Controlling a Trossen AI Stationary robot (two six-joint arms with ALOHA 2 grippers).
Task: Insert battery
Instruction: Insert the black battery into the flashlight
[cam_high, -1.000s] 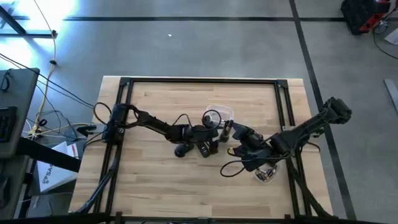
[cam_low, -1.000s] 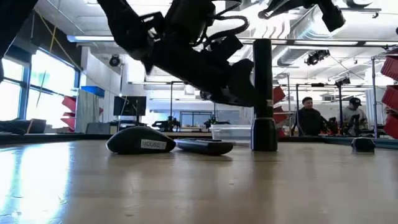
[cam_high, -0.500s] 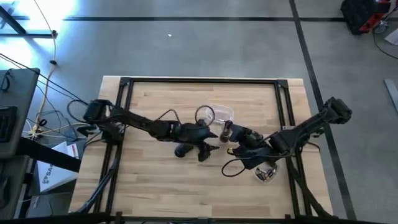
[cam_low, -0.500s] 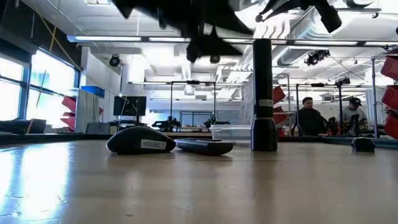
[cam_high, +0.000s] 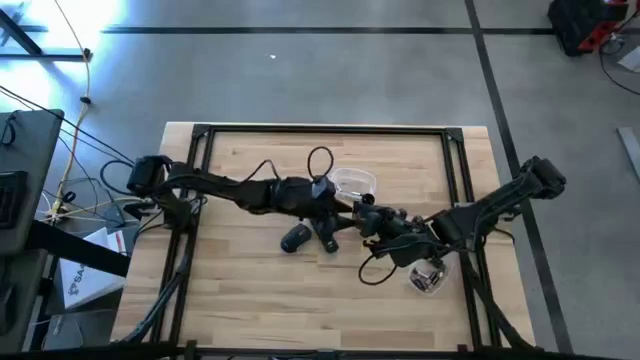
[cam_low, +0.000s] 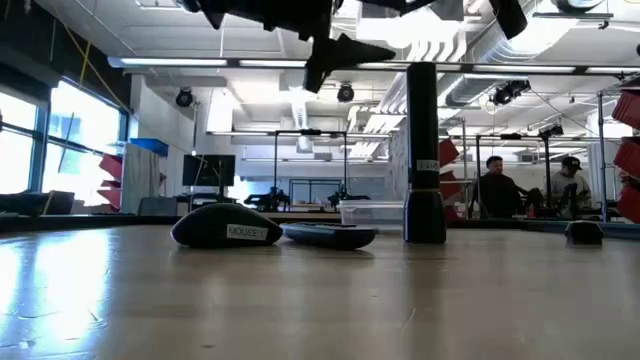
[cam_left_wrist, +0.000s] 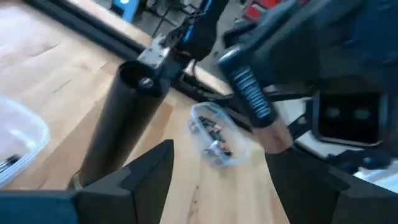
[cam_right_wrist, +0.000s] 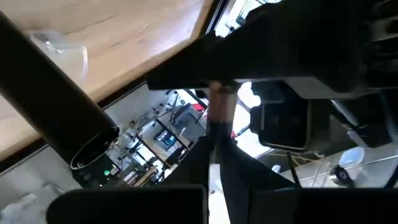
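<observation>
The right gripper (cam_right_wrist: 217, 138) is hovering above the light wooden table (cam_high: 260, 290), its 2 fingers closed on a small dark cylindrical battery with a copper-coloured end (cam_left_wrist: 254, 104). It is gripping the battery at one end, leaving the rest of its length free. The battery is hanging in the air just beside the open mouth of the tall black hollow tube (cam_left_wrist: 121, 127), which is standing upright near the table's middle.

The left gripper (cam_left_wrist: 217, 183) is waiting close to the tube with its fingers spread wide and holding nothing.

The battery is probably light, stiff and smooth, so it is likely to pivot or slip in a loose pinch. A firm hold well back from the leading end looks best. The tube is tall on a narrow base and could tip if nudged; steadying it low on its body seems wise.
</observation>
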